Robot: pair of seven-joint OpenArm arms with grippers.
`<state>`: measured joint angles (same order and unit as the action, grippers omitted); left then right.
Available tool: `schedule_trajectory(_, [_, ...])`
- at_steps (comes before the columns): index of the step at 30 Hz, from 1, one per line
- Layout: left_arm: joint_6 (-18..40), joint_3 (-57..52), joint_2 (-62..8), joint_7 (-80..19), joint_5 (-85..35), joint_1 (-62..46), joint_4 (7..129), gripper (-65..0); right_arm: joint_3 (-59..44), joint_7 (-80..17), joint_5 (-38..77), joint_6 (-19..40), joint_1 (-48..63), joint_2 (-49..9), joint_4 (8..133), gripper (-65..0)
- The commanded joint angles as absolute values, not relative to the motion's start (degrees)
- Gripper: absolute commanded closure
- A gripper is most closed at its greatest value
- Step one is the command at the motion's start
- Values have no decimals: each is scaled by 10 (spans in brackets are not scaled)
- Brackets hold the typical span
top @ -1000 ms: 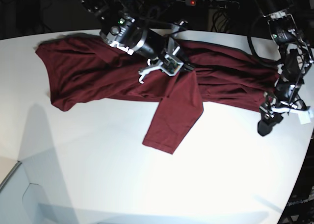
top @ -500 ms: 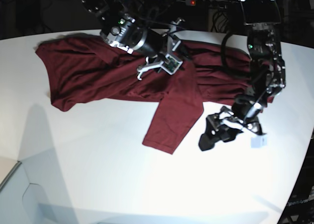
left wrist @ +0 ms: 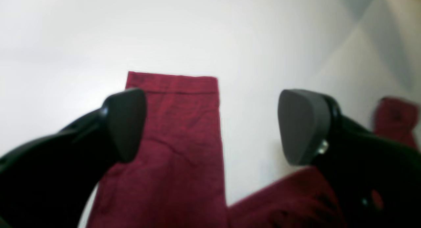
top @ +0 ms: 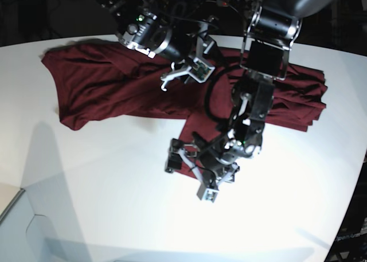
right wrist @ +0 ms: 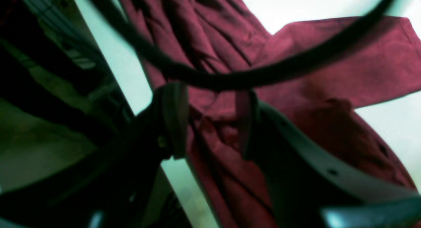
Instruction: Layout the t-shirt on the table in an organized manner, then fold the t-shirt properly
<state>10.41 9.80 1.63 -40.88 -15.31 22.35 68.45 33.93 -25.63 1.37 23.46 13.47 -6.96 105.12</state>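
Two hands of mine are over the t-shirt (top: 103,96), and both have let go. My left hand (left wrist: 217,124) is wide open. Its two dark fingers (left wrist: 306,126) are far apart, one on each side of a flat strip of the shirt (left wrist: 184,123), and they are not pinching it. My right hand (right wrist: 210,121) is open too, but not as wide, and I can see red cloth through the gap. I can't tell if its fingers touch the cloth.

The shirt is dark red and lies on the big white table (top: 114,199). It goes from one side to the other in a long, bumpy band. It has lots of wrinkles near my right hand. One smooth strip sticks out from the middle, and my left hand is above it. The end of that strip has a straight edge with a line across it.

A black curved band (right wrist: 213,80) goes across my right wrist view, in front of the shirt.
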Motion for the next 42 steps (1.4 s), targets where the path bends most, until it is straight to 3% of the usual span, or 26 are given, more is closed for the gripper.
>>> schedule_trajectory(1, [107,98,27,-393,-148,250,672,-614,338,-240,21,235,132,-67,1062,-247])
schedule_trajectory(8, [109,102,63,-298,-109,299,511,-614,338,-240,21,235,132,-66,1062,-247])
schedule_trajectory(16, [109,102,86,-236,-56,313,418,-614,339,-240,21,235,131,-66,1062,-247])
schedule_trajectory(23, [109,131,90,-230,27,316,365,-613,342,-240,21,235,128,-67,1062,-247])
schedule_trajectory(31, [109,142,89,-229,42,319,314,-596,342,-240,21,235,121,-68,1062,-247])
schedule_trajectory(33, [109,141,85,-229,41,319,311,-522,342,-240,21,235,119,-68,1061,-247])
schedule_trajectory(38, [109,138,82,-229,37,319,312,-208,342,-240,21,235,119,-68,1060,-247])
schedule_trajectory(42, [105,138,81,-229,37,319,315,0,341,-240,21,235,120,-68,1060,-247])
